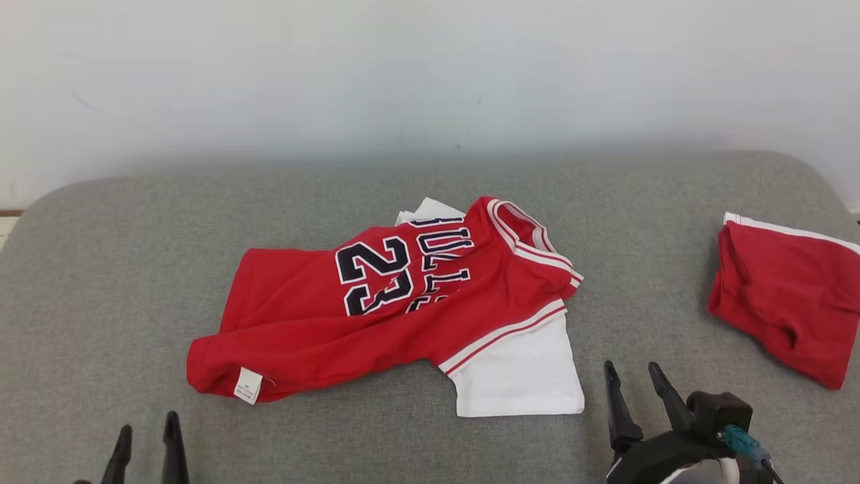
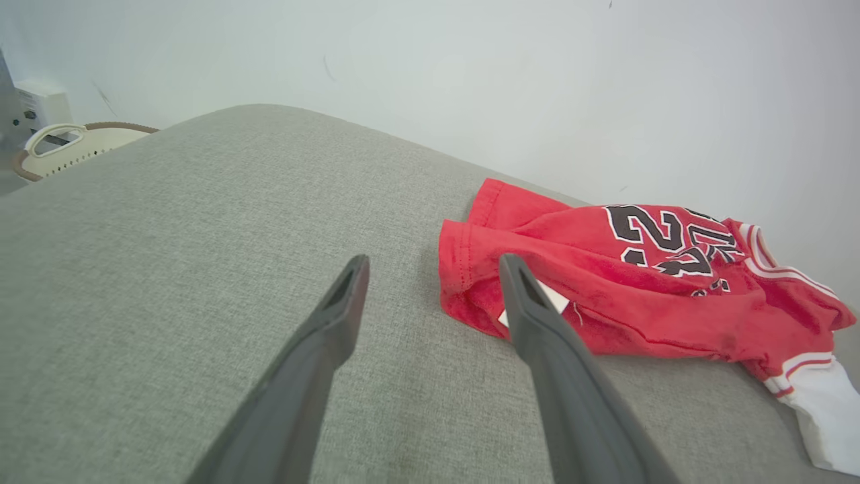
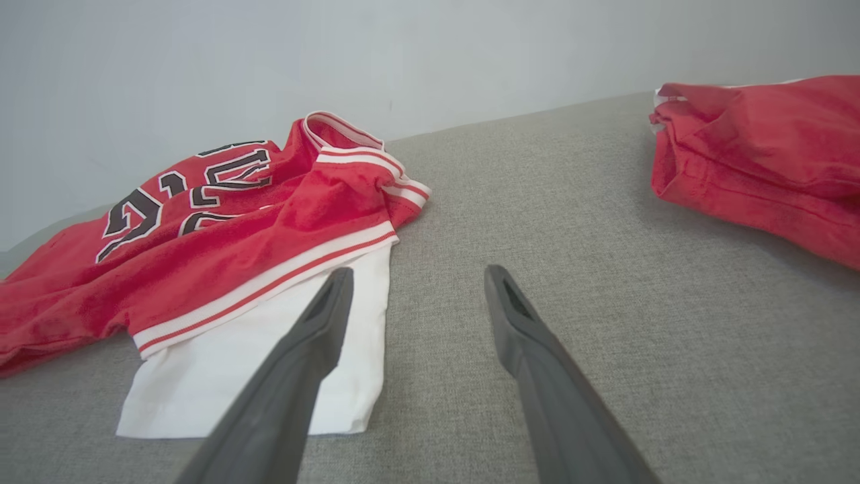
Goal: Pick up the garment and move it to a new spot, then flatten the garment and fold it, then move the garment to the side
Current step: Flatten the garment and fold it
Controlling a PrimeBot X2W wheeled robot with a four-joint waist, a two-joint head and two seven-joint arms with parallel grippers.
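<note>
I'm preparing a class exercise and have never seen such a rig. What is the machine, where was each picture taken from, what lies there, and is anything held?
It's a two-armed wheeled robot. One picture looks down from its head; the others look along each wrist's fingers. On the grey cushion lie a red jersey marked 23, white fabric beneath it, and a red garment to its right. The left end effector and right end effector are open, holding nothing.

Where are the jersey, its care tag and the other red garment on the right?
jersey [image 1: 295, 323]: head view, plain red cloth left of the number.
care tag [image 1: 247, 386]: head view, middle of the white label at the hem.
other red garment [image 1: 786, 296]: head view, its red upper face.
</note>
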